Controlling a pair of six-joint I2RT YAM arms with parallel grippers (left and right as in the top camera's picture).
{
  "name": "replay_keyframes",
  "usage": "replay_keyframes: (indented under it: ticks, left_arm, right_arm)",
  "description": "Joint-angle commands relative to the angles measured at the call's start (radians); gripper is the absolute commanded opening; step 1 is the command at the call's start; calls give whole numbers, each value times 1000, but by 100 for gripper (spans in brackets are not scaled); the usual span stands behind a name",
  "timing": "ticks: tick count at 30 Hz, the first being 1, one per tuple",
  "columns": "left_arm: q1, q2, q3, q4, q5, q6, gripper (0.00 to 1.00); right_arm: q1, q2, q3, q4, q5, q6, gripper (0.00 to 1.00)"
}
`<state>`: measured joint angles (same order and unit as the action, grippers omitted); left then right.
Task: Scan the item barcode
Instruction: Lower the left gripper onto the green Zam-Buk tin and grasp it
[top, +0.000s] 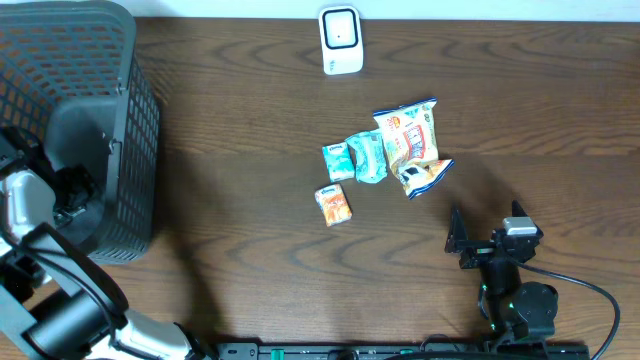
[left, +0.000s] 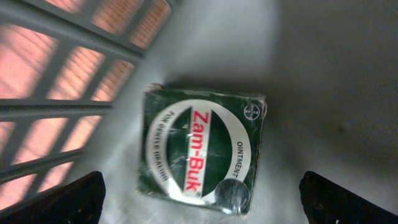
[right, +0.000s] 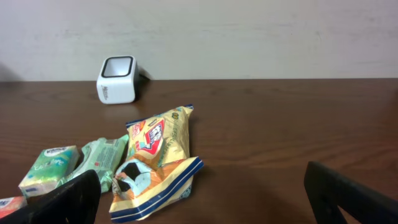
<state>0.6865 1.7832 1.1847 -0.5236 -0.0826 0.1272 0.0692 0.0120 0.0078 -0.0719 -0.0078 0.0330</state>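
1. You have 1 dark mesh basket (top: 138, 130) to count;
2. 1 white scanner (top: 340, 40);
3. 1 snack bag;
4. 1 green wipes pack (top: 368, 156);
5. 1 teal tissue pack (top: 338, 161) and 1 small orange pack (top: 333, 204);
6. 1 green Zam-Buk box (left: 202, 152).

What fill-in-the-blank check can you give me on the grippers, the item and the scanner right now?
1. The left gripper hangs open over a green box labelled ____.
2. The right gripper has its jaws ____, holding nothing.
3. The scanner is ____ in colour.
Missing words: Zam-Buk; open; white.
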Motion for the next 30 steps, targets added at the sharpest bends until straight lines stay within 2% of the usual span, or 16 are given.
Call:
replay_keyframes:
  ticks: [1, 17, 19, 20, 22, 30]
  left_arm:
    - [3, 43, -8, 10, 13, -13, 98]
    - [3, 161, -8, 72, 103, -13, 99]
    - [3, 162, -8, 69, 104, -13, 89]
    - [3, 162, -8, 69, 114, -13, 77]
    - [3, 162, -8, 65, 163, -13, 70]
    - [3, 153, -8, 61, 204, -13, 70]
  right_arm:
    - [-6, -5, -2, -3, 1, -12, 99]
    - [-6, -5, -2, -3, 1, -12, 99]
    - [-6, -5, -2, -3, 1, -12, 99]
    - [-6, -5, -2, -3, 1, -12, 99]
    - [-6, -5, -2, -3, 1, -12, 99]
    - [-6, -5, -2, -3, 1, -12, 99]
